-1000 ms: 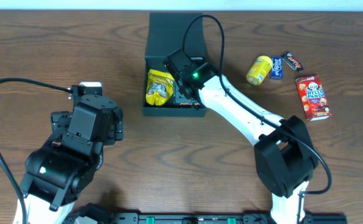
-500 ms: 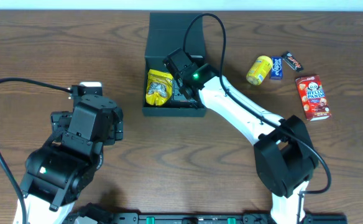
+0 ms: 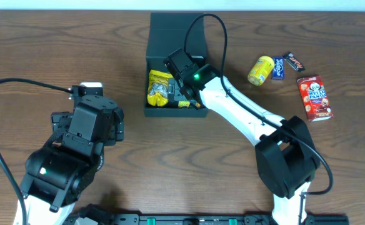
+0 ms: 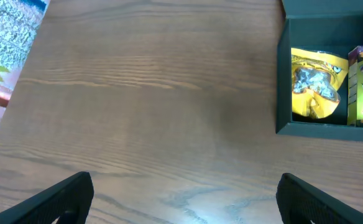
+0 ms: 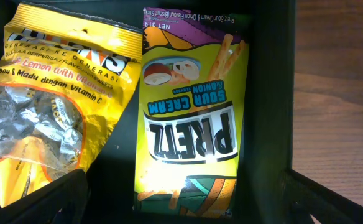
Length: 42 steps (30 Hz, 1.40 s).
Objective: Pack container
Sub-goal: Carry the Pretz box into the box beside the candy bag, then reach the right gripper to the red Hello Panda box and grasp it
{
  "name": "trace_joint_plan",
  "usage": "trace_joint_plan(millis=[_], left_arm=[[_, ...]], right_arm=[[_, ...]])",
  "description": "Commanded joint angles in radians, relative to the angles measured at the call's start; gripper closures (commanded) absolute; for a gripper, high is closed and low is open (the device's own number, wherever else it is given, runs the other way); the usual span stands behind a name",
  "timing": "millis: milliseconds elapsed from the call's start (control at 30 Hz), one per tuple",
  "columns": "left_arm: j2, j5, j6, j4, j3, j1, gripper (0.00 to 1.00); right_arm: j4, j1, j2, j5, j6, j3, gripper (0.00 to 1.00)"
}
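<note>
The container [image 3: 173,28] is a dark square box with its flap lid open at the back. It holds a yellow candy bag [image 3: 159,87] on the left and a yellow Pretz box [image 3: 185,104] on the right. My right gripper [image 3: 184,94] hovers inside the container, open and empty. In the right wrist view the Pretz box [image 5: 191,118] lies flat between the spread fingers [image 5: 181,208], beside the candy bag [image 5: 51,106] and the container wall [image 5: 268,93]. My left gripper [image 4: 184,208] is open and empty over bare table, left of the container [image 4: 284,81].
To the right of the container lie a yellow round packet [image 3: 261,69], a small blue packet [image 3: 278,67], a dark candy bar [image 3: 294,61] and a red Hello Panda box [image 3: 314,97]. A small white object [image 3: 92,85] sits behind my left arm [image 3: 85,119].
The Pretz box now shows yellow in the container's front right corner below my right gripper, which shifted slightly. The left arm has not moved.
</note>
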Motion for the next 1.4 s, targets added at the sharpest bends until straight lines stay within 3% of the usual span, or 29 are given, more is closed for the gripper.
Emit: trace_joint_plan(millis=[0, 267, 533, 800, 1267, 1367], left_arm=[[-0.001, 0.0, -0.011, -0.004, 0.006, 0.002, 0.05], [-0.001, 0.0, -0.011, -0.004, 0.006, 0.002, 0.05], [-0.001, 0.0, -0.011, -0.004, 0.006, 0.002, 0.05], [-0.001, 0.0, -0.011, -0.004, 0.006, 0.002, 0.05], [-0.002, 0.0, -0.011, -0.004, 0.006, 0.002, 0.05], [-0.001, 0.0, -0.011, -0.004, 0.006, 0.002, 0.05]], right_arm=[[0.0, 0.002, -0.014, 0.015, 0.006, -0.005, 0.03], [0.0, -0.043, -0.056, 0.016, -0.069, 0.038, 0.01], [0.008, -0.169, -0.137, 0.015, -0.313, 0.045, 0.01], [-0.068, -0.399, -0.163, 0.015, -0.614, 0.044, 0.01], [-0.121, -0.86, -0.162, -0.149, -0.893, 0.038, 0.01], [-0.098, -0.937, -0.161, -0.262, -0.967, 0.014, 0.01]])
